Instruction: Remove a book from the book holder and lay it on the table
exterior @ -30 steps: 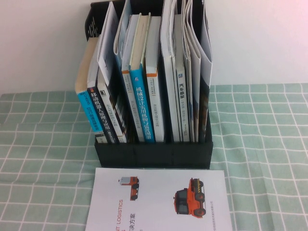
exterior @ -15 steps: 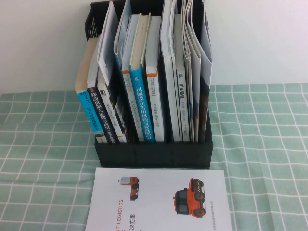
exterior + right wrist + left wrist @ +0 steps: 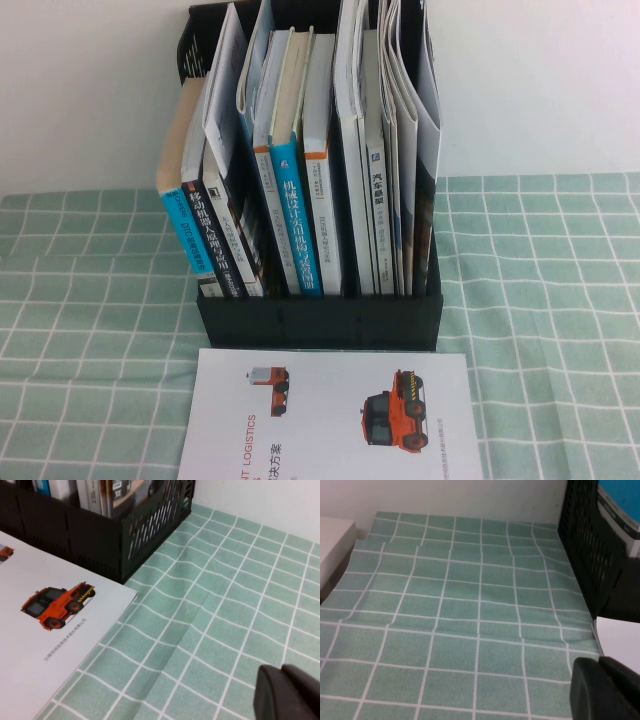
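Observation:
The book (image 3: 335, 415) lies flat on the table (image 3: 90, 330) in front of the book holder (image 3: 320, 320), white cover up with orange-red truck pictures and "LOGISTICS" text. It also shows in the right wrist view (image 3: 50, 630), and its corner shows in the left wrist view (image 3: 620, 640). Neither gripper shows in the high view. My left gripper (image 3: 602, 690) is shut and empty, low over the cloth left of the book. My right gripper (image 3: 287, 692) is shut and empty over the cloth right of the book.
The black holder (image 3: 100, 535) holds blue-spined books (image 3: 300, 225) and thin white magazines (image 3: 400, 150) upright between dividers. A white wall stands behind. A white block (image 3: 332, 542) sits at the cloth's left edge. The cloth has folds (image 3: 185, 615) right of the book.

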Robot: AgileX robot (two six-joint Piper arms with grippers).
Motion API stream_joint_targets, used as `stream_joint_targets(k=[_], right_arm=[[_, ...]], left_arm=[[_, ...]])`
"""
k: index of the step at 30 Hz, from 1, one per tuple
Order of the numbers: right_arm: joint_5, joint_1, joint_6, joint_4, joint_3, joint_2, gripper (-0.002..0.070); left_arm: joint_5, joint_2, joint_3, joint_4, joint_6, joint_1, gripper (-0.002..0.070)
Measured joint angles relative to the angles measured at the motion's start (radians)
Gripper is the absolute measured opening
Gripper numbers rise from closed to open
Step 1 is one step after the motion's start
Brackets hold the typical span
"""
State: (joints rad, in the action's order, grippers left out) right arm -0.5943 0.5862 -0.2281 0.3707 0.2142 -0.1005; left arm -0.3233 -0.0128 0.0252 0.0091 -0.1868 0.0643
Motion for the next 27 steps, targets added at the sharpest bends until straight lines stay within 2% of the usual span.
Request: stream_joint_targets(k=[6, 12, 27], right_arm=[[0.000, 0.000, 0.000, 0.000, 0.000, 0.000, 0.0004], [0.000, 0.000, 0.000, 0.000, 0.000, 0.000, 0.0004], [0.000, 0.000, 0.000, 0.000, 0.000, 0.000, 0.0004]], left_arm=[[-0.010, 0.000, 0.000, 0.009, 0.005, 0.000, -0.0003], [-0.014, 0.000, -0.002, 0.014, 0.083, 0.000, -0.0003], [-0.014, 0.000, -0.002, 0.015, 0.099, 0.000, -0.0003]])
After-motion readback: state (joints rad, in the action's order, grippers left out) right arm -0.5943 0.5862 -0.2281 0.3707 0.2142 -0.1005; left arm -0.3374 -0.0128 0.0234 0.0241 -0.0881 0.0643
